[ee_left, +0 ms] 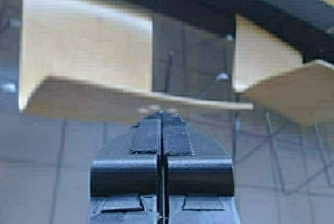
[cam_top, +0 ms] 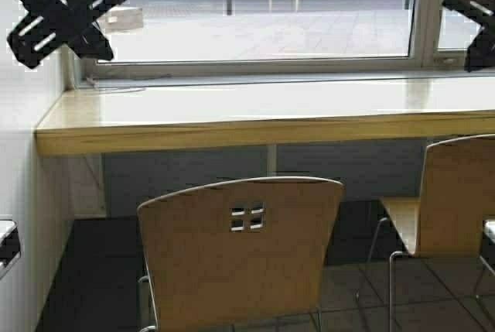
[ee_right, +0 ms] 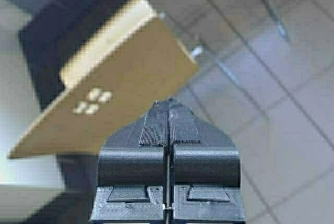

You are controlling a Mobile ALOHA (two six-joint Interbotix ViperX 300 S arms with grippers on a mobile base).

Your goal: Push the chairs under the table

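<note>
Before us the table (cam_top: 232, 127) runs left to right beneath the window (cam_top: 263, 7), its left end against a wall (cam_top: 31, 154). In front of the table we note a chair (cam_top: 240, 251) near the centre, its back toward us, standing clear of the table edge. A second chair (cam_top: 448, 200) stands to its right, also out from the table. Both rest on the tiled floor (cam_top: 356, 285).

Open floor lies under the table (cam_top: 232, 132); two chairs (cam_top: 240, 251) (cam_top: 452, 196) stand before it, a gap between them.
</note>
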